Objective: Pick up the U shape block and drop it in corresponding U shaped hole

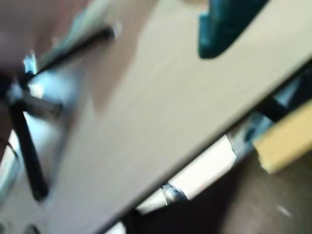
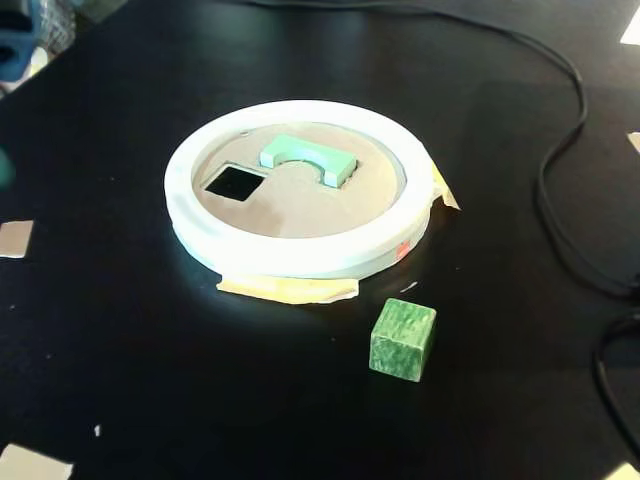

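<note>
In the fixed view the mint-green U shape block [image 2: 308,160] lies on the brown lid inside the white ring [image 2: 300,255], at the far side. I cannot tell whether it sits in a hole or rests on top. A square hole [image 2: 234,183] is open beside it on the left. The wrist view is motion-blurred and shows none of these things. A dark teal part [image 1: 229,24] at its top right may be a finger of my gripper. The jaws do not show clearly.
A dark green cube [image 2: 403,340] stands on the black table in front of the ring. Black cables [image 2: 560,170] run along the right. Tape scraps [image 2: 15,238] lie at the left. A blue object [image 2: 15,40] sits at the top left corner.
</note>
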